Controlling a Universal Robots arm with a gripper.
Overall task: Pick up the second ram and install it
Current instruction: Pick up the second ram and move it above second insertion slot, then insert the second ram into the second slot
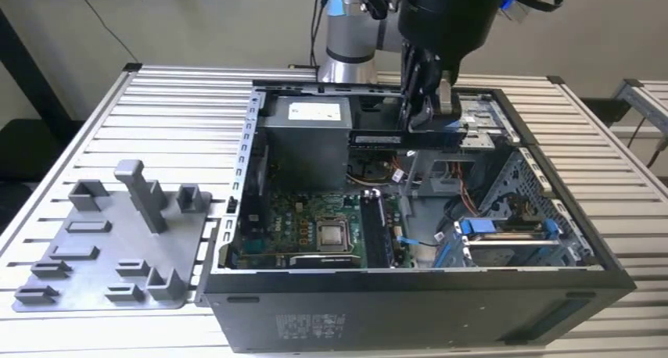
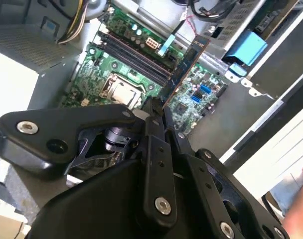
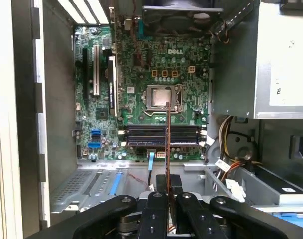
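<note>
My gripper (image 1: 426, 123) hangs over the open computer case (image 1: 418, 295), shut on the second ram (image 1: 402, 139), a thin dark stick held level above the case's back half. In the first wrist view the ram (image 3: 168, 144) shows edge-on between my fingers (image 3: 159, 206) and crosses the long black memory slots (image 3: 161, 134) beside the processor (image 3: 161, 97). In the second wrist view the ram (image 2: 184, 69) juts out from my gripper (image 2: 156, 112) above the green motherboard (image 2: 91, 79).
A grey plastic tray (image 1: 115, 241) with upright posts lies on the slatted table at the exterior view's left. Inside the case are a grey power supply (image 1: 303, 139), loose cables (image 3: 231, 149) and a drive cage with blue clips (image 1: 501, 233).
</note>
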